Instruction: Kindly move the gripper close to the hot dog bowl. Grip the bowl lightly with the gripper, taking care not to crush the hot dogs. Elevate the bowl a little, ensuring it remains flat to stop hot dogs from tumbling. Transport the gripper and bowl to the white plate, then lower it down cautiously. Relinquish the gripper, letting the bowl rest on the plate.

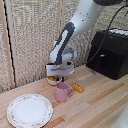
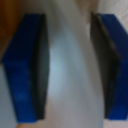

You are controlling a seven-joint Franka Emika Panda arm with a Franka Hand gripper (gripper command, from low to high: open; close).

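Note:
In the exterior view my gripper (image 1: 59, 76) hangs from the white-and-grey arm, low at the back of the wooden table. It is right over the small white hot dog bowl (image 1: 52, 80), where yellow-orange hot dogs (image 1: 52, 78) show beside the fingers. The wrist view shows my two blue fingers (image 2: 25, 65) held apart, with a blurred white surface (image 2: 70, 75), likely the bowl, filling the gap between them. I cannot tell whether the pads touch it. The white plate (image 1: 29, 110) with its faint reddish rim lies at the front, on the exterior view's left, apart from the bowl.
A pink mug (image 1: 62, 91) stands just in front of the gripper. A loose elongated yellow-orange food piece (image 1: 77, 87) lies beside it, on the exterior view's right. A black appliance (image 1: 112, 52) stands at the back right. A woven screen is behind the table.

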